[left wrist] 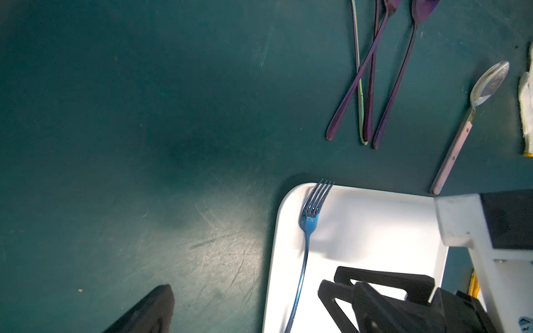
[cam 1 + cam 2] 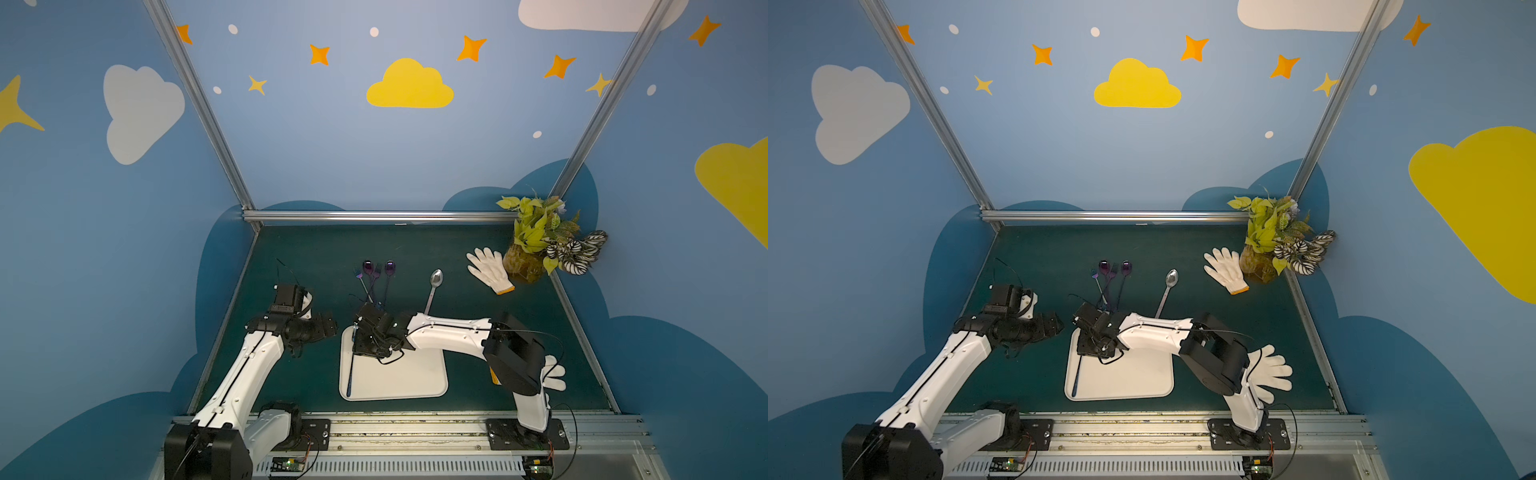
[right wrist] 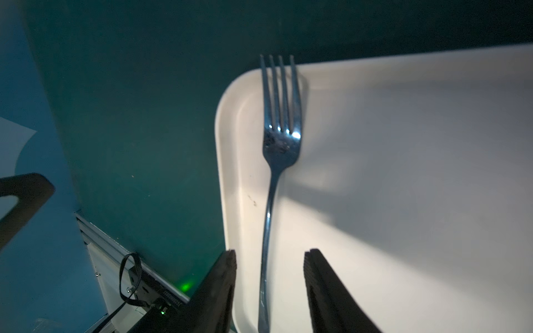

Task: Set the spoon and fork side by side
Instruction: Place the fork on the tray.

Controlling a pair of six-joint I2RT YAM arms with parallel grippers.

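Fork-laying step: blue fork (image 3: 281, 144) flat at 9 o'clock on white tray (image 2: 399, 380), right gripper (image 3: 269, 253) jaws parted astride its handle, left gripper (image 2: 293, 295) jaws wide, empty; calls next for silver spoon (image 2: 434, 281) from 1 o'clock.

Blue walls (image 2: 316, 137) close this little booth in on three sides, painted with a yellow cloud (image 2: 409, 85), a white cloud (image 2: 139, 112), orange stars (image 2: 471, 48) and pale dots. Darker blue cloud shapes (image 2: 478, 199) run along their base. Aluminium posts (image 2: 204, 112) rise at the two far corners, joined low down by a crossbar (image 2: 374, 216). The tabletop (image 2: 316, 249) is dark green, with fine pale scratches (image 1: 207, 213) showing where a patch of light (image 1: 227, 233) falls. A grooved metal rail (image 2: 415, 428) runs along the near edge.
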